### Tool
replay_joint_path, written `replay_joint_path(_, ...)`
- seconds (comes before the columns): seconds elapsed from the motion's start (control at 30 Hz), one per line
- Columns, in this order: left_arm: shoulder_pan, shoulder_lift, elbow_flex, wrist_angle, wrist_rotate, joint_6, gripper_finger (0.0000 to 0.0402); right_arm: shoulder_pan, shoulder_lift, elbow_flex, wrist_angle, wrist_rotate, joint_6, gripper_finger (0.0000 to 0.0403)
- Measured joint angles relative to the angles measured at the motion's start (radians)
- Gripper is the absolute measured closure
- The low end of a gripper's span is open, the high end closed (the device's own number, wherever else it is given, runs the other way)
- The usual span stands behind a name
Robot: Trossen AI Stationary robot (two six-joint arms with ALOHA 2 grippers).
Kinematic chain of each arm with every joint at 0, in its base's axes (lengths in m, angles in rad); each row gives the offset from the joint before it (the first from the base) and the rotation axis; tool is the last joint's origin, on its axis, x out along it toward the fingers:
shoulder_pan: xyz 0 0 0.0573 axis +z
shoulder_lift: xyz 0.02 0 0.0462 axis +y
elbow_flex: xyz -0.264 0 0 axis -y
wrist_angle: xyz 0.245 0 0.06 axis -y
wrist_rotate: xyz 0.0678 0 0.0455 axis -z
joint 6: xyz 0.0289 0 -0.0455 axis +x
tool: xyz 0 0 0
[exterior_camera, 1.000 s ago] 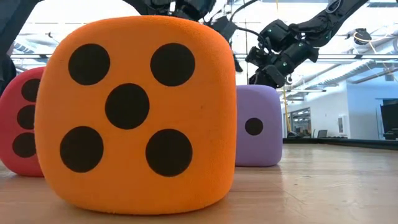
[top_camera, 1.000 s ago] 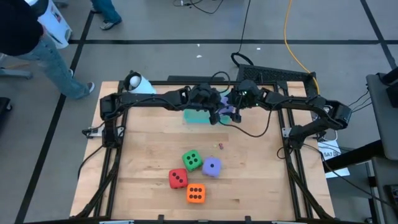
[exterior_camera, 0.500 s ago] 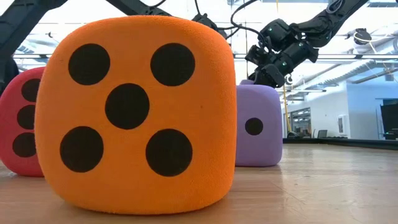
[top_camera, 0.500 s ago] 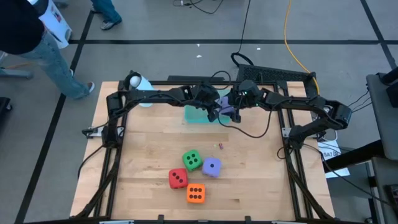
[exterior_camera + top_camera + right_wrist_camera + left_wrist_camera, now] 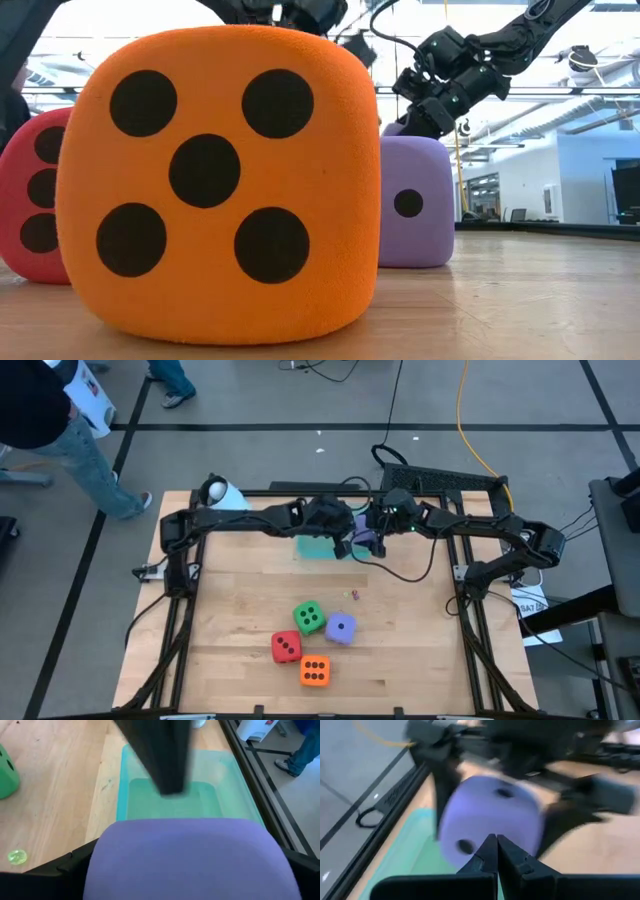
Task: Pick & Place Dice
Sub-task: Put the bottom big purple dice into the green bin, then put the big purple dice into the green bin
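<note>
The right gripper holds a purple die at the far middle of the bench, its fingers spread wide and clamped on the die's two sides. In the right wrist view the die fills the space between them, and the teal tray lies straight ahead and below, past the die's far edge. That is the relation the next move turns on: the die hangs at the tray's right edge, so a drop into the tray likely needs a short carry leftward over it (the high view shows the tray just left of the right gripper).

The left gripper sits over the same spot, its fingers pressed together and empty, pointing at the held die from the left. It stands between the die and the tray's middle, so it may be in the way.

The other four dice rest in a cluster on the near half of the bench, well apart from both arms: green, a second purple die, red and orange.
</note>
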Motion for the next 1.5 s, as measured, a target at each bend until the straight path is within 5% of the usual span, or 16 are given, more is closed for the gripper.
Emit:
replay_joint_path(0.3, -0.014, -0.021, 0.000, 0.062, 0.032, 0.002, 0.0401, 0.032, 0.028, 0.000, 0.085, -0.003, 0.006, 0.0009)
replay_joint_path(0.9, 0.113, 0.077, 0.004, 0.045, 0.298, -0.034, 0.0401, 0.025, 0.077, -0.001, 0.153, -0.048, -0.028, 0.0010)
replay_joint_path(1.3, 0.128, 0.105, 0.000, 0.002, 0.239, -0.039, 0.0401, 0.006, 0.071, 0.001, 0.165, -0.072, -0.009, 0.0010)
replay_joint_path(1.5, 0.127, 0.079, -0.001, -0.026, 0.216, 0.016, 0.0401, 0.005, 0.053, 0.000, 0.141, 0.010, 0.027, 0.0010)
